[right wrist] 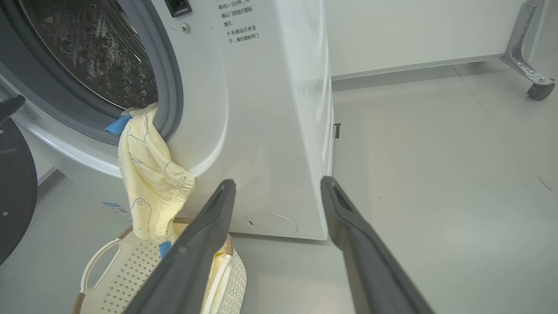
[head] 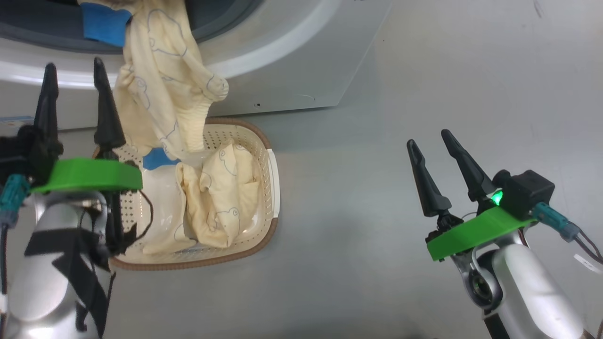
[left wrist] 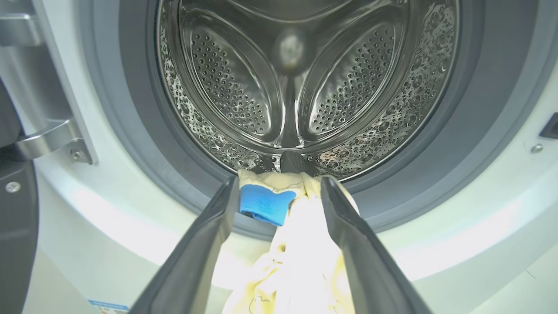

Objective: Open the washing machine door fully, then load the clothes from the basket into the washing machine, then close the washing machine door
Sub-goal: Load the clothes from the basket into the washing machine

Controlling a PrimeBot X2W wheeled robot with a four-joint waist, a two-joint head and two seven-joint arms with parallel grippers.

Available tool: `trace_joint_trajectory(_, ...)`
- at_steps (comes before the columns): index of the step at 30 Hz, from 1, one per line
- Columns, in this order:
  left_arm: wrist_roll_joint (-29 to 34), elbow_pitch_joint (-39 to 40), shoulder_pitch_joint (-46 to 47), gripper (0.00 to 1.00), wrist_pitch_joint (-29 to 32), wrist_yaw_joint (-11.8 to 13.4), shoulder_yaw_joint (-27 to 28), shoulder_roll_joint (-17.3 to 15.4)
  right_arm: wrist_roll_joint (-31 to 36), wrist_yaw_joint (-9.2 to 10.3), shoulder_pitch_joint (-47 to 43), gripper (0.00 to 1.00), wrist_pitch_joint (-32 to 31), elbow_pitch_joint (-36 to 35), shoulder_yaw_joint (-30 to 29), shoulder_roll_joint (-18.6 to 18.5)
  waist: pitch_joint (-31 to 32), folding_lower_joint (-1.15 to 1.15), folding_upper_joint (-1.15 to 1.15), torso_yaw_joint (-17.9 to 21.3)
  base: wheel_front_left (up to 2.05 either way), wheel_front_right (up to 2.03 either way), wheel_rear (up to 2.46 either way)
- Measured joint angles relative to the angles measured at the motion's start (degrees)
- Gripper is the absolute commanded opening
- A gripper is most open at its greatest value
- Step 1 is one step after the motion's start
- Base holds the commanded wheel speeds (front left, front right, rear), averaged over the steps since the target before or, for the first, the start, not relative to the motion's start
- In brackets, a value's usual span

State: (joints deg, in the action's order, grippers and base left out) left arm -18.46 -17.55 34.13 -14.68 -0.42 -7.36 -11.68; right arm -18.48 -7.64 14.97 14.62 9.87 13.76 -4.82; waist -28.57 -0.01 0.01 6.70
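Left gripper is spread wide with nothing in it, just left of a cream garment. That one hangs off the lower lip of the washing machine, blue piece up top, tail dangling into the basket. More clothes are bunched in the basket's right half. Right gripper is wide open too, empty, over the floor well right of the basket. Door is swung open.

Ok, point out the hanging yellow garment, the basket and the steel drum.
hanging yellow garment [head: 160,84], head view, its middle.
basket [head: 226,136], head view, perforated far wall.
steel drum [left wrist: 235,83], left wrist view, perforated back panel.
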Motion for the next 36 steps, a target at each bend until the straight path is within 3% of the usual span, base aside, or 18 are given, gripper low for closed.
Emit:
trace_joint_trajectory(13,0.48,15.47,-19.06,1.00,0.00,3.53,1.96,-0.09,0.01,0.00,-1.92,1.00,0.00,-0.59,-0.25,-0.53,1.33,0.00,0.00,-0.03,0.00,0.00,0.00)
trace_joint_trajectory(36,0.05,16.21,-28.77,1.00,0.00,4.42,3.01,2.20,0.00,0.00,-2.51,1.00,0.00,-0.57,-0.35,-0.86,0.59,0.00,0.00,-0.10,0.00,0.00,0.00)
